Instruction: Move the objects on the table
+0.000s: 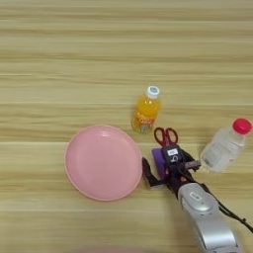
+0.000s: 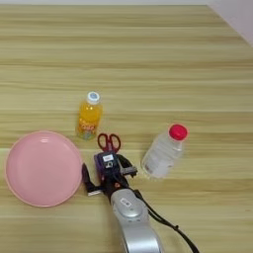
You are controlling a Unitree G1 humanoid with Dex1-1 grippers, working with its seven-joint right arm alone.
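In the left eye view, one pink plate (image 1: pixel 103 162) lay on the wooden table (image 1: pixel 74 59), one orange juice bottle (image 1: pixel 146 110) standing just beyond it, one clear bottle with a red cap (image 1: pixel 226 144) at the right edge. The right gripper (image 1: pixel 159 172), fingers spread, straddled one purple block (image 1: pixel 157 157), apparently without clamping it. One pair of red-handled scissors (image 1: pixel 166 135) lay just past the block. The right eye view alone showed a pale strip beyond the table's far right corner, and bare wood right of the clear bottle.
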